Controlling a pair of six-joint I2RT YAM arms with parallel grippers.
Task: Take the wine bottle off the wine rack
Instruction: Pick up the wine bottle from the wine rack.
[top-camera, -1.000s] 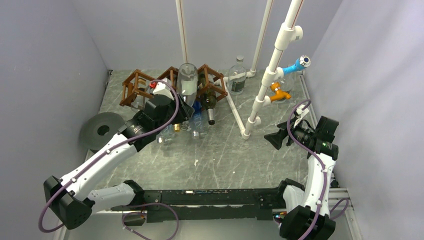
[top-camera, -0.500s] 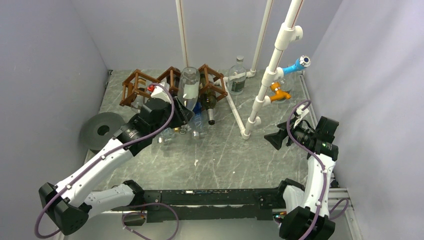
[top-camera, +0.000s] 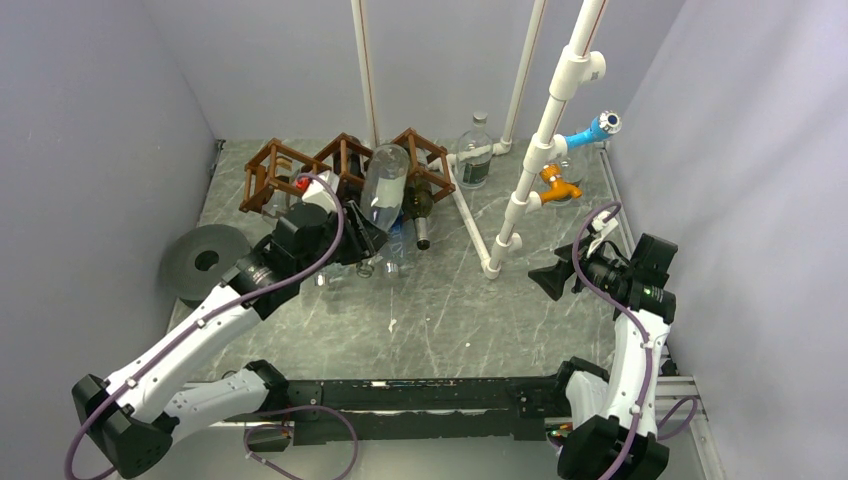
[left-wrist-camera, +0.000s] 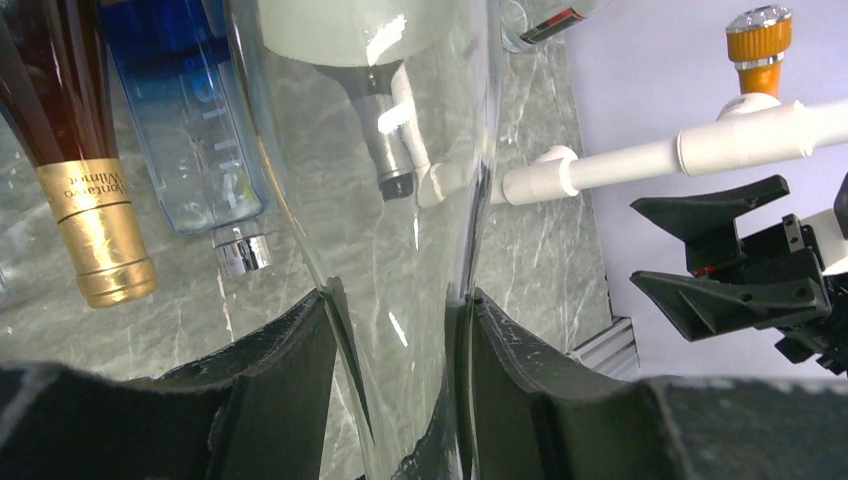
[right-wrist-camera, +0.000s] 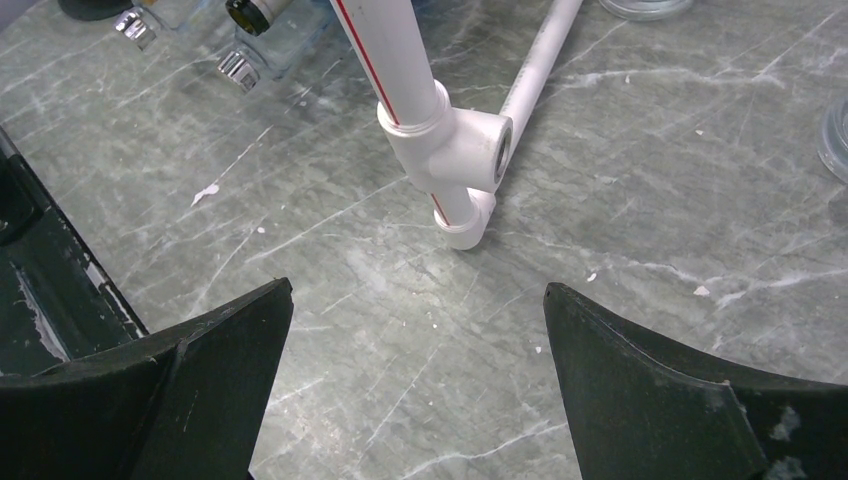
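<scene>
In the left wrist view a clear glass wine bottle (left-wrist-camera: 385, 170) runs up from between my two fingers, which press on its neck from both sides. My left gripper (left-wrist-camera: 400, 300) is shut on it. From above, the wine bottle (top-camera: 383, 186) hangs tilted to the right in front of the brown wooden wine rack (top-camera: 272, 165), its base up, held by the left gripper (top-camera: 362, 232). My right gripper (top-camera: 551, 280) stands open over bare table at the right, nothing between its fingers (right-wrist-camera: 215, 340).
A brown bottle with a gold foil neck (left-wrist-camera: 95, 225) and a blue bottle with a silver cap (left-wrist-camera: 190, 150) lie neck-out below the rack. A white pipe frame (top-camera: 520, 200) with blue and orange taps stands mid-right. Behind it stands a clear bottle (top-camera: 473, 155), and at the left lies a grey disc (top-camera: 205, 260).
The left arm has drawn back slightly toward the near side. The clear bottle in it has tipped over to the right. The right arm has not moved.
</scene>
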